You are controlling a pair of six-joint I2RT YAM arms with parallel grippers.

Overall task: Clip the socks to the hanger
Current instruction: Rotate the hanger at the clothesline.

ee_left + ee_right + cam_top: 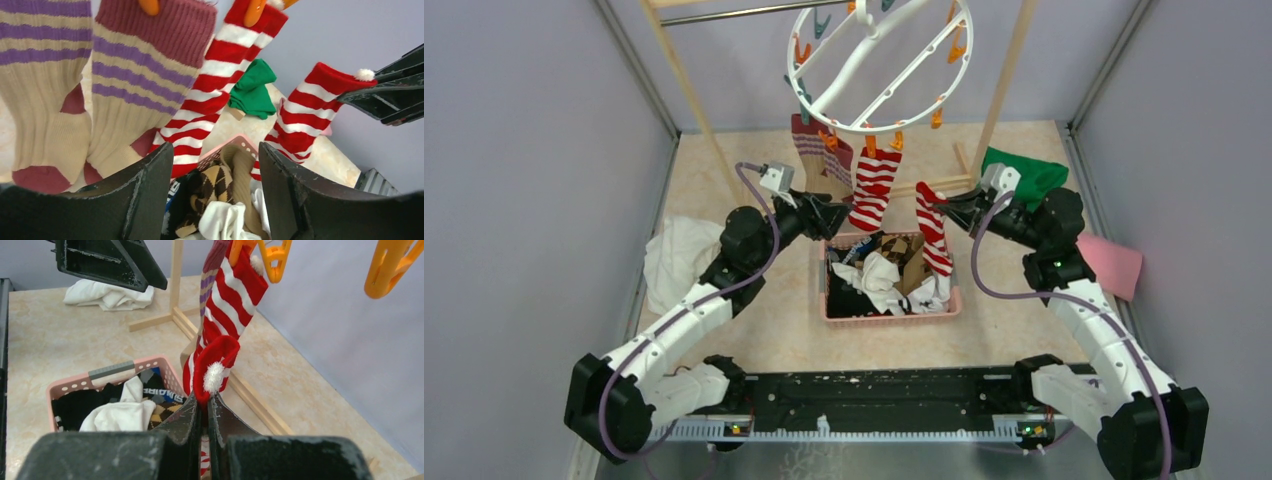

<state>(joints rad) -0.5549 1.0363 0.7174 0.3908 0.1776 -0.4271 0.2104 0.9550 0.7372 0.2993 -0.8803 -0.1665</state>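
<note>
Fingers: the right gripper (205, 407) is clenched on the cuff of a red-and-white sock (216, 357). The left gripper (216, 155) is released, with nothing between its fingers.
Sock's place: it dangles from the right fingers over the pink basket (889, 318), below and right of the hanger (876, 128).
Already clipped: its striped twin (874, 190) and the tan-and-maroon socks (812, 148) hang from the ring's near rim.
Step in hand: most likely bringing the cuff up to a free peg.
Next move: lift the cuff to the orange peg (273, 274) beside the twin. The left fingers would probably have to squeeze that peg open.
Room: there is open air above the basket. The hung socks crowd the left arm, the rack post (1004, 80) stands near the right arm, and the ring may swing when pushed.
</note>
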